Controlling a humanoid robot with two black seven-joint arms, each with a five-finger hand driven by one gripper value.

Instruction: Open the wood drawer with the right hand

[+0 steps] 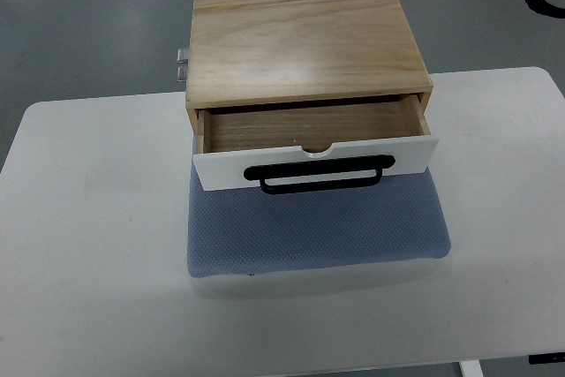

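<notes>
Already the drawer [313, 143] stood partly open in its wooden box [305, 41] at the table's [88, 245] far edge; neither hand showed, so I couldn't judge grip. Pulling further risked dragging the box off its blue mat [318, 231].

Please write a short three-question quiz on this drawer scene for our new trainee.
1. True or false: the drawer of the wooden box is pulled partly out.
2. What colour is the handle on the drawer's white front panel? A) silver B) black C) red
3. What lies under the box on the white table?

Key:
1. True; the inside of the drawer shows, and it looks empty.
2. B, black.
3. A blue-grey mat, which sticks out in front of the drawer.

Neither robot hand is in view.
</notes>
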